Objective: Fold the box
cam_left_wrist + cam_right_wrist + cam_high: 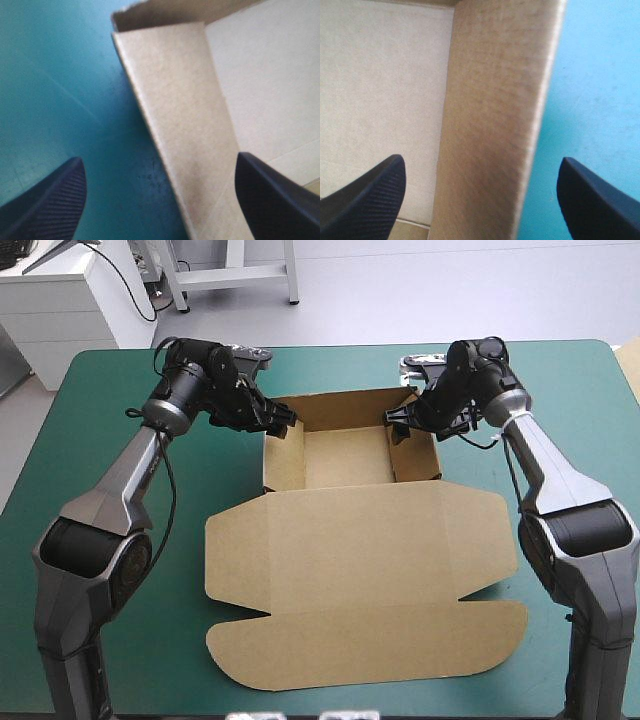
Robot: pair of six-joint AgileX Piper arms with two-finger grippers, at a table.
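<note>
Brown board box [360,560] stands as an open tray between my grippers, its lid flat on the teal-green table cover [110,400]. My left gripper [288,420] is spread wide astride one side wall. My right gripper [396,424] is spread open astride the opposite wall.

There is one box [350,540], one table [100,400], one left end effector [288,420] and one right end effector [395,423].

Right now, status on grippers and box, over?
Left gripper open, astride left wall. Right gripper open, astride right wall. Box: open tray, lid flat. Nothing in the way.
</note>
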